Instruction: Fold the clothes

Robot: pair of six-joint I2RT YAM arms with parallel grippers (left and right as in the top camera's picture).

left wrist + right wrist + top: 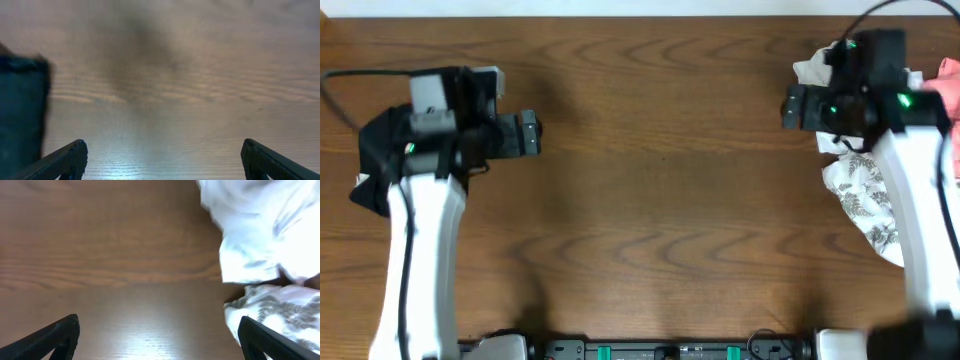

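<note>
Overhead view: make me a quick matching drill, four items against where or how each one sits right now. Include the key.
Items:
1. black garment
2. pink garment
3. leaf-print garment
4. left gripper

Places or states:
A. at the far right edge of the overhead view
B. open, over bare wood of the table
C. on the left side, partly under the left arm
D. on the right side, nearer the robot's base than the white garment

Pairs: 1-C, 2-A, 3-D, 4-B.
</note>
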